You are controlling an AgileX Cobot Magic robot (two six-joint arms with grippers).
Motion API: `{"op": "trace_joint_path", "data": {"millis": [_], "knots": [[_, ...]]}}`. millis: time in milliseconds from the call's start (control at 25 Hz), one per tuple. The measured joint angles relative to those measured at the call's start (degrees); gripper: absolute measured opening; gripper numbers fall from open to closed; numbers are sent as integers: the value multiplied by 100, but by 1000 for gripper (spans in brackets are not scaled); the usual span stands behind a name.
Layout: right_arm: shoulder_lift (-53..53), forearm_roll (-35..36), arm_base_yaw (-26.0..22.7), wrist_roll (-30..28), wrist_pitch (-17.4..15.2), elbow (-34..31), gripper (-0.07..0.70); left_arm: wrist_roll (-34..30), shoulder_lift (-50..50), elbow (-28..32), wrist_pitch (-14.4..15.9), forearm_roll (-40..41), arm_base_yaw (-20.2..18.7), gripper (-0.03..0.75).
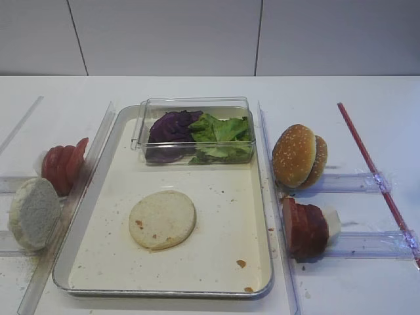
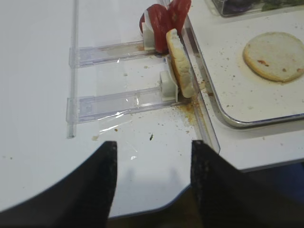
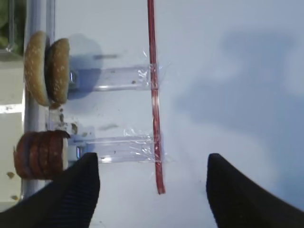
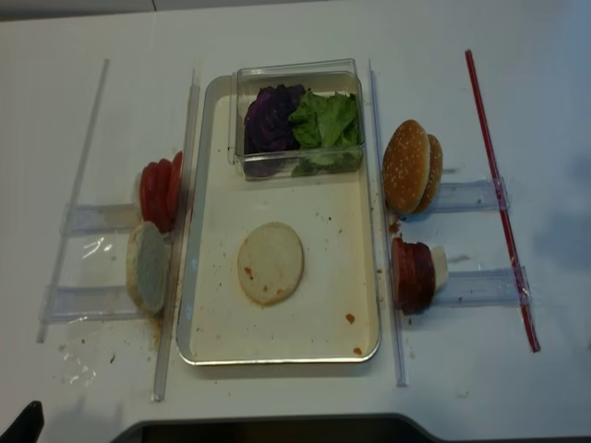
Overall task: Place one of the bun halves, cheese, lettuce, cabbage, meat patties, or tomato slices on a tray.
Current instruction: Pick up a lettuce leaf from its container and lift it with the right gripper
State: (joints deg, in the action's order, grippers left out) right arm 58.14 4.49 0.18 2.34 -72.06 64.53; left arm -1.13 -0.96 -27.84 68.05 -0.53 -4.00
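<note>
A pale bun round (image 1: 162, 219) lies flat in the middle of the metal tray (image 1: 118, 262). At the tray's far end are lettuce (image 1: 223, 134) and purple cabbage (image 1: 172, 128). Left of the tray stand tomato slices (image 1: 63, 167) and another pale bun half (image 1: 33, 213). On its right stand sesame bun halves (image 1: 298, 156) and meat patties (image 1: 305, 228). No cheese shows. My left gripper (image 2: 153, 142) is open and empty over the table's near edge, short of the standing bun half (image 2: 183, 66). My right gripper (image 3: 153, 155) is open and empty, with the patties (image 3: 40, 154) beside one finger.
A clear plastic box (image 1: 197, 105) holds the leaves on the tray. Clear acrylic racks (image 1: 357, 244) and long clear rails (image 1: 279, 216) flank the tray. A red strip (image 1: 374, 170) is taped across the right racks. Crumbs dot the tray. The table's front edge (image 2: 213, 190) is close.
</note>
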Motion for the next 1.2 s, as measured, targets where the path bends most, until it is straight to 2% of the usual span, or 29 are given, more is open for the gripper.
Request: {"op": "trace_joint_path", "data": {"millis": [240,520,600,1000,1200], "knots": [[914,276,0,204,10,894,506,0,0,0,0,0,0,338],[1586,420,25,231,10,1489,506,0,0,0,0,0,0,338],[1767,402,176,270,10,1631,506,0,0,0,0,0,0,338],[3210,-59,2077,1323,10,2771,506,0,0,0,-11,0,0,338],[4171,-95,2740,1607,10,3526,506,0,0,0,-11,0,0,338]]}}
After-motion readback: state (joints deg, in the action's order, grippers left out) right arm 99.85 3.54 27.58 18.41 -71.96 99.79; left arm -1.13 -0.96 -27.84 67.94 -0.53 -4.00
